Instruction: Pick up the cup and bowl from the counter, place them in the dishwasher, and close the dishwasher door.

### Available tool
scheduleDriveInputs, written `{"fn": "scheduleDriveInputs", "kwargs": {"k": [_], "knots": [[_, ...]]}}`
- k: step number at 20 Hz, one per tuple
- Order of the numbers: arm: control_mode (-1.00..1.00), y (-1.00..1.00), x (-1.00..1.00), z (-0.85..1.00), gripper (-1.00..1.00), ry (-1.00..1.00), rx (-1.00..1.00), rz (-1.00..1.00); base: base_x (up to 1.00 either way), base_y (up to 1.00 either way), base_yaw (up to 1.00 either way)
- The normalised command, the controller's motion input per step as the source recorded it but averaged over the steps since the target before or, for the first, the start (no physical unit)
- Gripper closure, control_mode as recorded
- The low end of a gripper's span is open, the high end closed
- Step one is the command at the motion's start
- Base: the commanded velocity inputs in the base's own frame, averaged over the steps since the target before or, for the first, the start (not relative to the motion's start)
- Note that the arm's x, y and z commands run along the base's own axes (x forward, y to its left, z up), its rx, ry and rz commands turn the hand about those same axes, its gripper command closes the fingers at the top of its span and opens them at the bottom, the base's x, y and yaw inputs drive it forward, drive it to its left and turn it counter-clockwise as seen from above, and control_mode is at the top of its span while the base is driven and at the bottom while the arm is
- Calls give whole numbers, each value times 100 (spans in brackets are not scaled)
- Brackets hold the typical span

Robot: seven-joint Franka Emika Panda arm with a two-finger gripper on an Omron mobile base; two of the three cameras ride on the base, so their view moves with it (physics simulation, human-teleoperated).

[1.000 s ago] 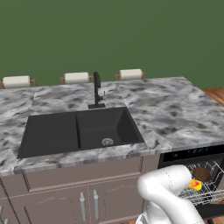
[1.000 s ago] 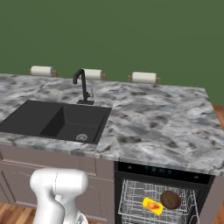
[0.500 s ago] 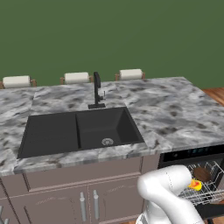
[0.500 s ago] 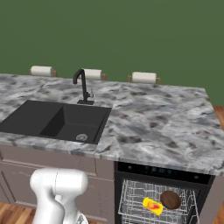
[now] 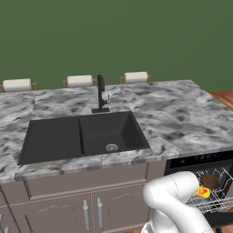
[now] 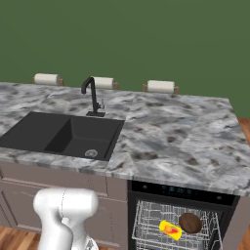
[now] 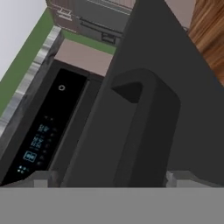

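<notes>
cup (image 6: 170,229) lying in white rack (image 6: 146,219) of open dishwasher (image 6: 180,189), just beside bowl (image 6: 190,222) | both also showing past arm, cup (image 5: 203,193), bowl (image 5: 210,180) | door (image 7: 131,131) looming close before gripper | finger spacing impossible to tell | counter (image 6: 176,132) sitting above

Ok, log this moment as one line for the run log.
cup: in dishwasher rack | bowl: in rack beside cup | dishwasher door: open | hand: at door handle

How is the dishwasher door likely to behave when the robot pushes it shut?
The dishwasher door looks like a flat rigid black panel, so it should probably swing as one stiff piece. Its smooth face may let the hand slip. The cup and bowl lie within the rack, so likely no obstruction.
</notes>
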Motion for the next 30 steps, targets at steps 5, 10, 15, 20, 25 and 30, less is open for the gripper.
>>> {"fn": "scheduleDriveInputs", "kwargs": {"k": [5, 10, 15, 20, 25, 30], "knots": [[-100, -19, 14, -45, -100, -22, 0, 0, 0, 0, 0], [-100, -4, 43, -17, -100, -27, 0, 0, 0, 0, 0], [-100, 0, 59, -4, -100, -28, 0, 0, 0, 0, 0], [-100, 0, 33, -25, -100, -27, 0, 0, 0, 0, 0], [-100, 0, 26, -43, -100, -24, -2, 0, 0, 0, 0], [-100, 0, 48, -39, -100, -24, -3, 0, 0, 0, 0]]}}
